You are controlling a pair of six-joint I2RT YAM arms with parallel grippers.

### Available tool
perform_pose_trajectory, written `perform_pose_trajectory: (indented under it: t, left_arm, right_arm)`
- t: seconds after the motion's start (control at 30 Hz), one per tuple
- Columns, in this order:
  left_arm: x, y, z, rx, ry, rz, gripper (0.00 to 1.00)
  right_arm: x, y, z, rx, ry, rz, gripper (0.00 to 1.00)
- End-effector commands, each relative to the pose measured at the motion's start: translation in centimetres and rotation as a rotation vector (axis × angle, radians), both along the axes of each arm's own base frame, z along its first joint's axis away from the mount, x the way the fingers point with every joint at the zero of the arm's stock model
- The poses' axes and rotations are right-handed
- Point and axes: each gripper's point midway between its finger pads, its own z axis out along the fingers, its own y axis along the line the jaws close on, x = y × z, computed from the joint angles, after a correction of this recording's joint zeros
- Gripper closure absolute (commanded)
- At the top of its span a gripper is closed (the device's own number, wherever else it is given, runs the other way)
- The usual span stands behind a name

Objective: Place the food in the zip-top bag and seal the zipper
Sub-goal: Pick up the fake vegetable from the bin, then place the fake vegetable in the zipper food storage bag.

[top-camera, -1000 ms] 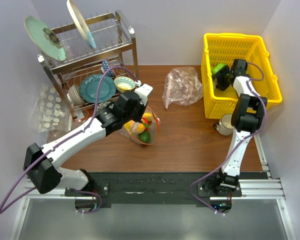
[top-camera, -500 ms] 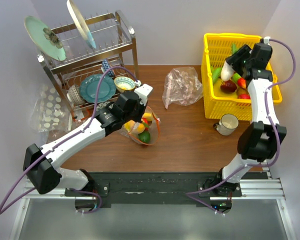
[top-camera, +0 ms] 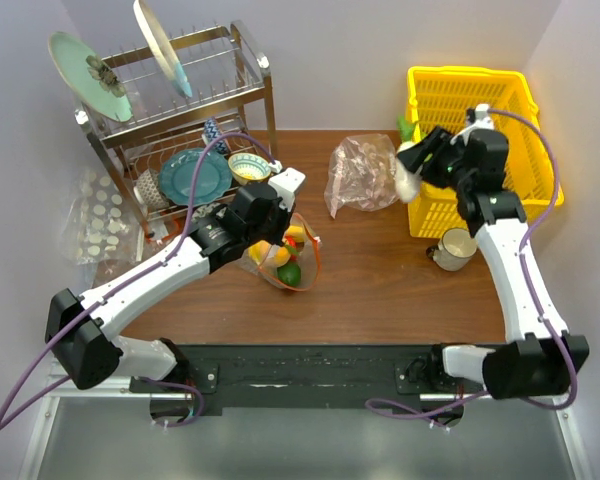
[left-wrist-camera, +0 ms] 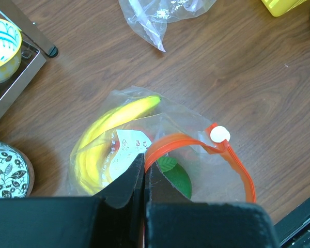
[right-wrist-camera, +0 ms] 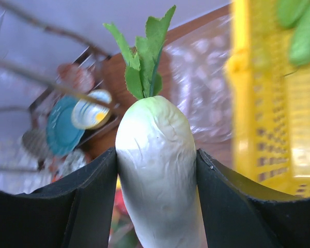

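Right arm swung out of yellow basket point(top-camera: 465, 72), now above its left rim; right fingers point(top-camera: 427, 163) clamped round white radish point(right-wrist-camera: 155, 155), leaf end forward, long axis across fingers. Bag point(top-camera: 298, 262) sits well to left on worktop point(top-camera: 380, 290), banana point(left-wrist-camera: 111, 126) inside. Left fingers point(left-wrist-camera: 143, 178) pinched shut on zipper point(left-wrist-camera: 237, 165), holding mouth open. Next, likely: carry radish leftward, drop in

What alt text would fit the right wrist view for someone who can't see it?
The right claw grips a white toy radish, its green leaves pointing up, filling the centre of the frame. Blurred behind it are a yellow basket at right and a teal plate at left.
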Motion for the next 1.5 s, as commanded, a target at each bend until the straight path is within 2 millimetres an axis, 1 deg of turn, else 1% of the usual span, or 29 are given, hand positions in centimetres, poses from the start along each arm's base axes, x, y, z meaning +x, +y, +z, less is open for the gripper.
perform_pose_trajectory:
  t: [0.0, 0.07, 0.1, 0.13, 0.17, 0.2, 0.23, 0.27, 0.3, 0.33, 0.4, 0.43, 0.57, 0.6, 0.63, 0.67, 0.7, 0.73, 0.87, 0.93, 0.97, 1.03, 1.07, 1.1, 1.17, 1.2, 1.3, 1.4, 1.47]
  left_arm:
    - [0.4, -0.1, 2.1, -0.044, -0.058, -0.002, 1.00]
    - [0.4, 0.0, 2.0, -0.038, -0.058, 0.000, 1.00]
    - [0.4, 0.1, 2.1, -0.039, -0.059, 0.002, 1.00]
    - [0.5, 0.1, 2.2, -0.039, -0.061, 0.005, 1.00]
    - [0.5, 0.1, 2.2, -0.041, -0.064, 0.005, 1.00]
    - [0.5, 0.1, 2.2, -0.038, -0.063, 0.006, 1.00]
    - [0.5, 0.2, 2.1, -0.036, -0.064, 0.009, 1.00]
    - [0.5, 0.1, 2.1, -0.036, -0.064, 0.008, 1.00]
    - [0.6, 0.2, 1.9, -0.030, -0.059, 0.010, 1.00]
    - [0.6, 0.2, 1.9, -0.031, -0.060, 0.010, 1.00]
    - [0.6, 0.1, 1.8, -0.028, -0.057, 0.010, 1.00]
    - [0.7, 0.1, 1.7, -0.026, -0.057, 0.010, 1.00]
    - [0.8, 0.0, 1.4, -0.019, -0.051, 0.011, 1.00]
    - [0.8, 0.0, 1.4, -0.020, -0.052, 0.011, 1.00]
    - [0.9, 0.0, 1.4, -0.020, -0.052, 0.012, 1.00]
    - [0.9, 0.0, 1.3, -0.017, -0.048, 0.012, 1.00]
    - [1.0, 0.1, 1.3, -0.018, -0.049, 0.014, 1.00]
    - [1.0, 0.1, 1.3, -0.017, -0.048, 0.014, 1.00]
    - [1.1, -0.1, 1.2, -0.017, -0.044, 0.010, 1.00]
    - [1.2, -0.2, 1.4, -0.020, -0.045, 0.009, 1.00]
    - [1.2, -0.2, 1.4, -0.021, -0.045, 0.009, 1.00]
    - [1.3, -0.2, 1.4, -0.019, -0.044, 0.011, 1.00]
    - [1.2, -0.2, 1.4, -0.019, -0.044, 0.011, 1.00]
    - [1.3, -0.1, 1.3, -0.017, -0.044, 0.013, 1.00]
    - [1.2, -0.1, 1.3, -0.016, -0.042, 0.012, 1.00]
    - [1.2, -0.2, 1.4, -0.018, -0.043, 0.011, 1.00]
    - [1.1, -0.1, 1.5, -0.022, -0.043, 0.009, 1.00]
    - [1.0, -0.1, 1.7, -0.028, -0.046, 0.006, 1.00]
    - [0.8, -0.2, 1.8, -0.035, -0.048, -0.002, 1.00]
  right_arm:
    - [-3.8, 4.7, 0.3, 0.028, -0.042, 0.201, 0.44]
    - [-5.5, 5.8, -1.6, 0.020, 0.005, 0.252, 0.45]
    - [-6.8, 6.6, -1.4, 0.027, -0.003, 0.292, 0.46]
    - [-7.6, 6.9, -2.7, 0.030, 0.026, 0.310, 0.46]
    - [-8.4, 7.2, -3.2, 0.035, 0.038, 0.328, 0.46]
    - [-9.7, 7.9, -2.9, 0.047, 0.028, 0.370, 0.46]
    - [-10.5, 8.2, -3.8, 0.054, 0.045, 0.386, 0.46]
    - [-11.3, 8.6, -3.8, 0.064, 0.042, 0.413, 0.46]
    - [-12.8, 9.6, -3.3, 0.084, 0.022, 0.480, 0.46]
    - [-13.7, 10.2, -3.8, 0.097, 0.027, 0.520, 0.46]
    - [-15.2, 11.0, -3.6, 0.118, 0.020, 0.575, 0.46]
    - [-16.1, 11.4, -4.0, 0.140, 0.038, 0.606, 0.46]
    - [-18.3, 12.5, -4.4, 0.189, 0.044, 0.660, 0.47]
    - [-18.8, 12.7, -5.1, 0.215, 0.068, 0.667, 0.47]
    - [-19.1, 13.0, -4.8, 0.231, 0.050, 0.685, 0.47]
    - [-19.5, 13.5, -5.0, 0.242, 0.057, 0.701, 0.48]
    - [-19.8, 13.7, -5.6, 0.259, 0.080, 0.705, 0.48]
    - [-20.0, 14.0, -5.5, 0.265, 0.072, 0.716, 0.48]
    - [-21.1, 16.0, -6.6, 0.275, 0.113, 0.775, 0.48]
    - [-21.2, 16.8, -6.9, 0.273, 0.125, 0.796, 0.48]
    - [-21.6, 17.7, -7.6, 0.266, 0.155, 0.821, 0.48]
    - [-21.7, 18.7, -8.1, 0.254, 0.185, 0.849, 0.49]
    - [-22.0, 19.6, -9.1, 0.240, 0.231, 0.875, 0.48]
    - [-21.9, 20.1, -9.2, 0.224, 0.235, 0.878, 0.49]
    - [-22.1, 21.0, -10.2, 0.195, 0.280, 0.887, 0.50]
    - [-21.5, 21.4, -11.1, 0.181, 0.311, 0.863, 0.51]
    - [-20.7, 22.6, -12.2, 0.199, 0.366, 0.838, 0.54]
    - [-19.4, 23.5, -11.1, 0.265, 0.350, 0.793, 0.56]
    - [-18.1, 23.7, -10.8, 0.282, 0.337, 0.726, 0.55]
